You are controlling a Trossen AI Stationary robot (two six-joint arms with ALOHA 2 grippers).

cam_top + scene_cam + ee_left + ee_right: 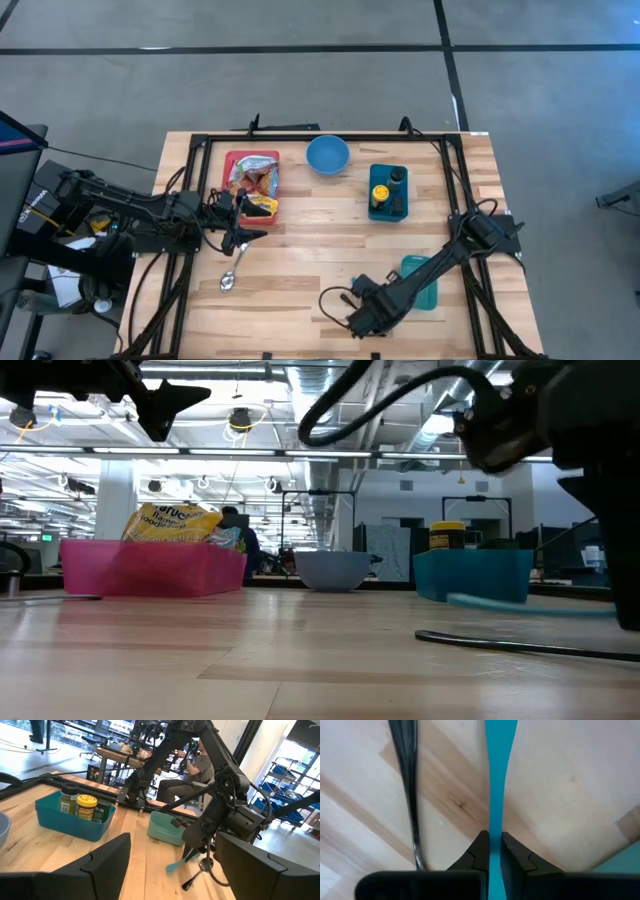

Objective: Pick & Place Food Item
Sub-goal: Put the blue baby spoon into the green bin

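Two grippers: left gripper [243,237] spread beside one red bin [252,186] of snacks [256,180], right gripper [491,851] pinching a teal utensil [496,780] near the table's [300,260] front edge, bare wood between.

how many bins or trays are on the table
3. The pink bin of snack bags sits back left by the left claw; the blue bin with jars is back right; a teal tray lies front right, partly hidden under the right arm.
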